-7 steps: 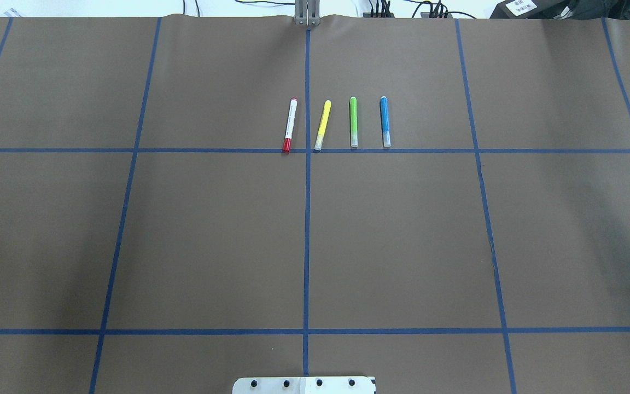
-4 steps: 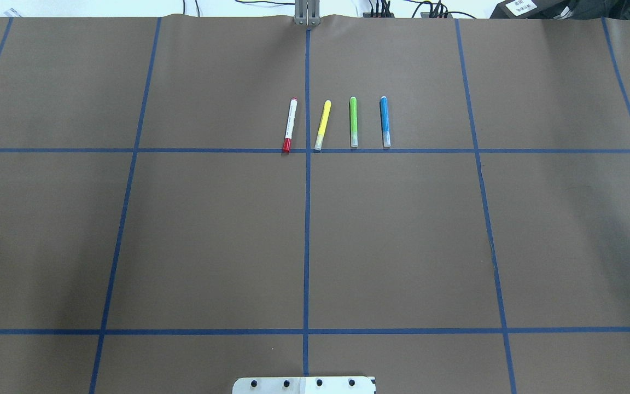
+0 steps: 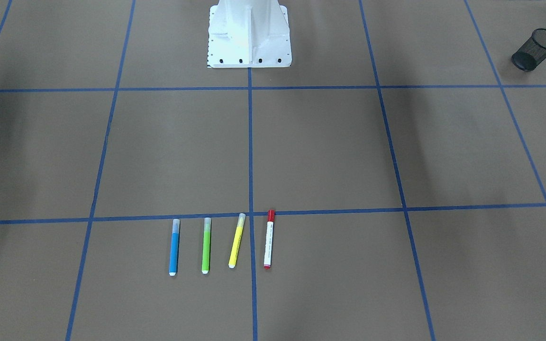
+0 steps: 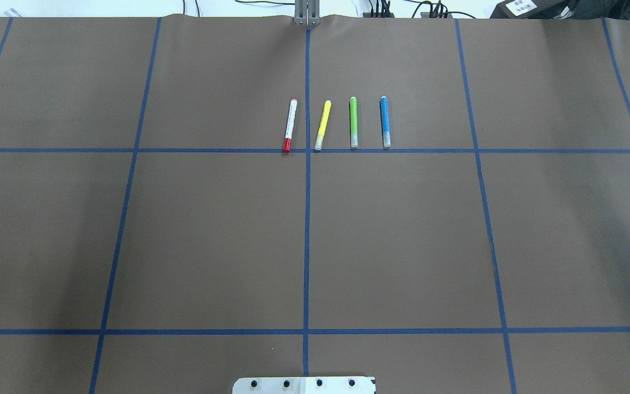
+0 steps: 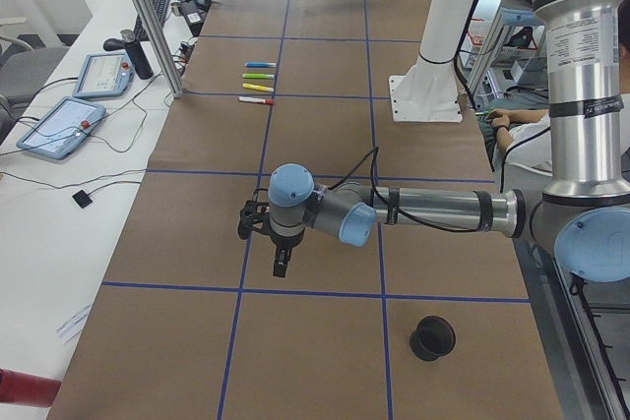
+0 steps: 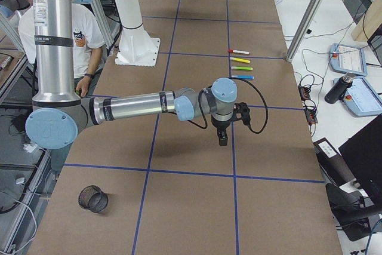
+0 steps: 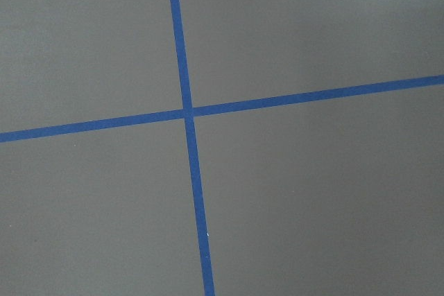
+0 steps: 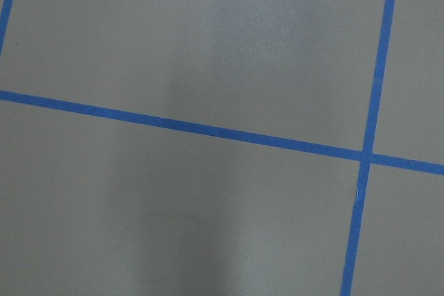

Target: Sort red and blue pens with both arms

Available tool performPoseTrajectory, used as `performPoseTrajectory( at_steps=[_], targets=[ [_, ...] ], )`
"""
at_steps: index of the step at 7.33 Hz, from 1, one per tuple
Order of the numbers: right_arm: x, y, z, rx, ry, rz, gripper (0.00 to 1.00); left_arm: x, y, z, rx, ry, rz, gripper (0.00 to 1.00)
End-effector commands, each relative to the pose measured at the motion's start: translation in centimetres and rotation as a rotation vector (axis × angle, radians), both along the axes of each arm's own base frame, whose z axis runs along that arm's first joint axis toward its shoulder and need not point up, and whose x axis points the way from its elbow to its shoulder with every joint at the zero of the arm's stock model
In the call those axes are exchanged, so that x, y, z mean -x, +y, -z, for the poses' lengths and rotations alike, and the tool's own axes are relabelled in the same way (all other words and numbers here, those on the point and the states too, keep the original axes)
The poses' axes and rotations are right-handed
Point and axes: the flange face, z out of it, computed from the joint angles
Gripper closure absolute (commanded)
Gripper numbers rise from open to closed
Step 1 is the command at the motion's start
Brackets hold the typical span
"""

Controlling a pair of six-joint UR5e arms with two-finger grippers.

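Hanging from the near arm in the left-end view, the left gripper [image 5: 281, 265] points down over the brown table [image 5: 167, 243], well apart from the white pedestal [image 5: 425, 95]. I cannot tell whether its fingers are spread or closed. A black cup [image 5: 433, 337] stands farther from the pedestal still. Across the table from the pedestal lie four pens in a row: red pen [image 5: 256, 100], yellow pen [image 5: 258, 88], green pen [image 5: 259, 76], blue pen [image 5: 260, 65].

From the right end, the right gripper [image 6: 222, 139] also points down above the table, well apart from the pedestal; its grip cannot be judged either. A second cup [image 6: 94, 199] stands far from the pedestal, and a person [image 6: 89, 34] sits behind it.

Facing the robot, the pens lie side by side, not touching, well in front of the pedestal, caps toward it. They lie just past a tape line [image 3: 349, 211].

From overhead, the red pen's cap reaches that tape line; the blue pen ends the row on the right.

Both wrist views show table paper and crossing tape.
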Motion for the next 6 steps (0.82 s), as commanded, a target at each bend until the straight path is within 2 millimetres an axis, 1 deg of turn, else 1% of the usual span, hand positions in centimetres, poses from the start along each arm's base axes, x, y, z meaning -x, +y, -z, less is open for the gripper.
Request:
performPoseTrajectory(
  at_steps=[1, 3, 5, 6],
  targets=[
    [0.12, 0.08, -0.04, 0.0, -0.007, 0.006, 0.0, -0.1, 0.18, -0.5, 0.015, 0.003, -0.003, 0.0],
    [0.4, 0.26, 0.78, -0.007, -0.055, 0.014, 0.0, -0.1, 0.24, -0.34, 0.014, 0.004, -0.003, 0.0],
    [0.33, 0.6, 0.19, 0.002, -0.052, 0.015, 0.0, -0.32, 0.29, 0.23, 0.004, 0.037, -0.014, 0.0],
    [0.32, 0.6, 0.33, 0.0, -0.051, 0.013, 0.0, -0.36, 0.23, 0.41, 0.001, 0.042, -0.015, 0.0]
  ],
)
